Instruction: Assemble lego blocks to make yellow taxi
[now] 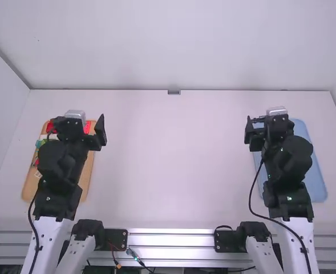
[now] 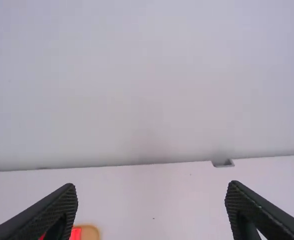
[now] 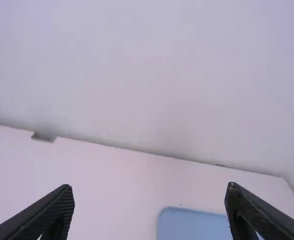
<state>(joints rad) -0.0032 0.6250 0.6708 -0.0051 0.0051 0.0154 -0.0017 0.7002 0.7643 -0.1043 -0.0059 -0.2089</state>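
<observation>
Colored blocks (image 1: pixel 88 127), red ones among them, lie on a wooden board (image 1: pixel 86 180) at the left, partly hidden behind the left arm. The left gripper (image 1: pixel 80 122) is empty, fingers wide apart. The right gripper (image 1: pixel 269 123), likewise empty and spread wide, partly hides a blue tray (image 1: pixel 317 184).

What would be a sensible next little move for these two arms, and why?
I'd guess the left claw should lower toward the wooden tray. Its fingers are apart with nothing between them, and the tray holds colourful blocks, some of them red. The blue tray is over by the right arm, so the left one seems better placed to start.
</observation>
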